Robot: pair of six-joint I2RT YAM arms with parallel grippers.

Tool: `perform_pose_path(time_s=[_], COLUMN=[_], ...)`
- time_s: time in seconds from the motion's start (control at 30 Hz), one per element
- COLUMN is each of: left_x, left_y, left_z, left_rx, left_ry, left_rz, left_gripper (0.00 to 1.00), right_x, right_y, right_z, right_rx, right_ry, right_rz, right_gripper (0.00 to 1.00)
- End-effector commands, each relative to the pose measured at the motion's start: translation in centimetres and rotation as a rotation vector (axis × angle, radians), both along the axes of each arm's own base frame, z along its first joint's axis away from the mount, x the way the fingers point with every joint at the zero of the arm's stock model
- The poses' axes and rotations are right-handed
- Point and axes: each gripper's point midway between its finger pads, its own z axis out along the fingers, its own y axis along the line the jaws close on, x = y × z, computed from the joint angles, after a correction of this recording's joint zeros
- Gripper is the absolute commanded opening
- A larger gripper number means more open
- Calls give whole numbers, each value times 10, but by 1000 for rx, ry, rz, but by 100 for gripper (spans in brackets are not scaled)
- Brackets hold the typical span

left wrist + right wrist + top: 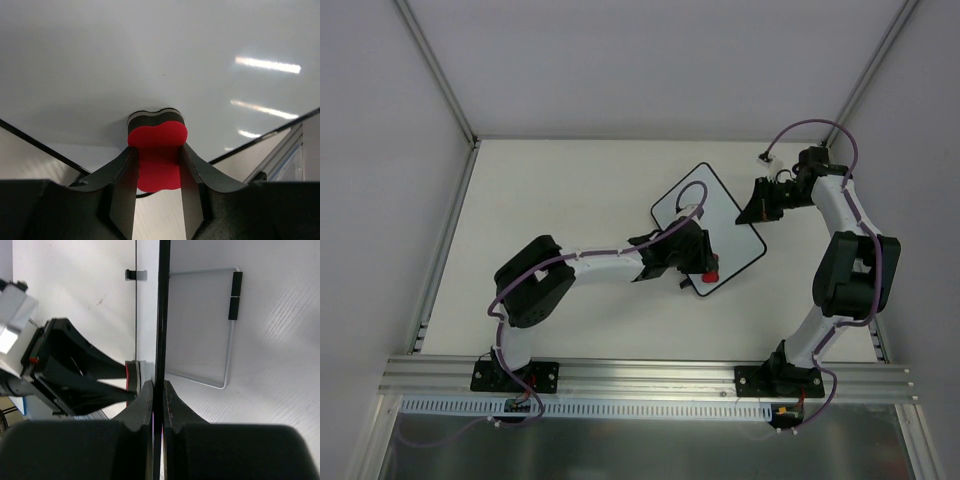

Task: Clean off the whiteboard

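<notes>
The whiteboard [722, 200] lies skewed at the table's middle, and its face looks blank. My left gripper [707, 264] is shut on the red eraser [712, 270] at the board's near corner. In the left wrist view the eraser [157, 145] sits between my fingers [122, 185], its dark pad against the white board [150, 60]. My right gripper [752, 212] is shut on the board's right edge. In the right wrist view the board's black frame [162, 315] runs edge-on into my shut gripper [158, 390], with its wire stand [227, 350] behind.
A metal rail [650, 375] carrying both arm bases runs along the near edge. Grey enclosure walls and a frame post [445, 250] bound the table. The left arm's purple cable [692, 195] arcs over the board. A small white camera sits on the right arm's wrist.
</notes>
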Motion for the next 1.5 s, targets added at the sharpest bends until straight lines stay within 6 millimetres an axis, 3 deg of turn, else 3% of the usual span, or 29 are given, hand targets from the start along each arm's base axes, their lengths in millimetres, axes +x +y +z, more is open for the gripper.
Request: perform_pose_path(time_s=[0.0,0.17,0.3,0.47,0.67,0.8,0.97,1.13,1.23,1.33,1.47], left_x=[-74,-80,-68,-26,22,44,62,50,50,72,111], left_y=[-12,0,12,35,57,69,67,52,58,80,104], left_z=[-63,-76,-77,-69,-43,-48,-47,-49,-54,-55,-37], left_rx=[77,107,125,120,87,89,82,76,76,78,60], left_ry=[165,188,160,133,75,83,73,85,109,114,76], left_rz=[-146,-109,-47,72,175,222,229,187,217,282,336], left_gripper=[0,0,0,0,0,0,0,0,0,0,0], right_x=[-4,-3,-5,-6,-8,-10,-10,-10,-9,-9,-10], right_y=[13,14,15,15,13,14,13,13,13,13,11], right_z=[-12,-13,-17,-16,-17,-19,-19,-20,-21,-22,-22], right_rx=[-16,-14,-11,-11,-18,-15,-19,-24,-20,-22,-34], right_ry=[-28,-31,-26,-30,-26,-17,-16,-16,-12,-14,-23], right_rz=[87,89,88,85,80,81,77,77,76,77,76], right_gripper=[0,0,0,0,0,0,0,0,0,0,0])
